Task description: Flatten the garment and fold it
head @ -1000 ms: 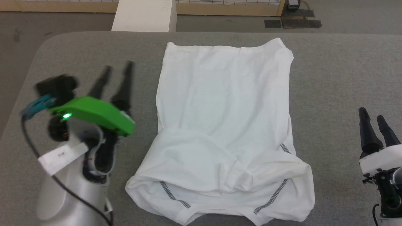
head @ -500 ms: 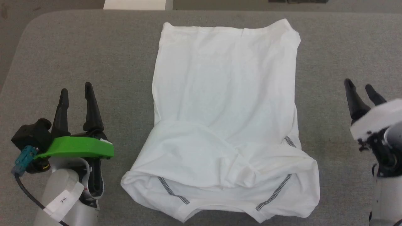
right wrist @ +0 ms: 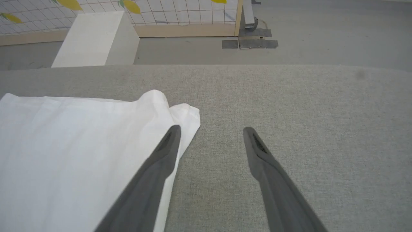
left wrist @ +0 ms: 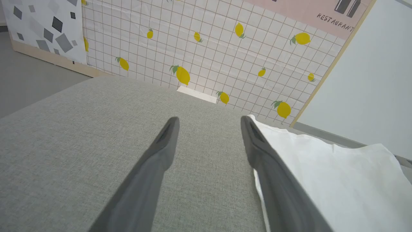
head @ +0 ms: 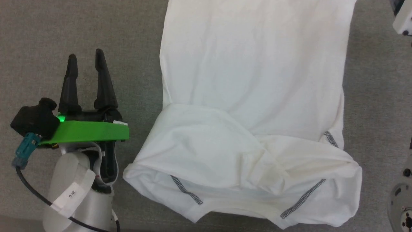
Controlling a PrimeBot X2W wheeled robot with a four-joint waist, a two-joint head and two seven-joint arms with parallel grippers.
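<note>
White shirt lying between two spread grippers.
The shirt (head: 251, 80) lies on the grey desk (head: 48, 32), rumpled at its near end, just right of the left gripper (head: 85, 54) and left of the right gripper (right wrist: 211, 128); both grippers' fingers are spread, gripping nothing.

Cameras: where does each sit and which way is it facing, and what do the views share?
Head view: on the head, looking down at the garment on the table; left gripper, open, at lower left, right arm at the right edge.
Left wrist view: on the left wrist, looking low across the table to a lemon-print wall; its fingers spread.
Right wrist view: on the right wrist, looking across the table to a white box; right gripper open by the garment's corner.
Shared: all three show garment and table.
</note>
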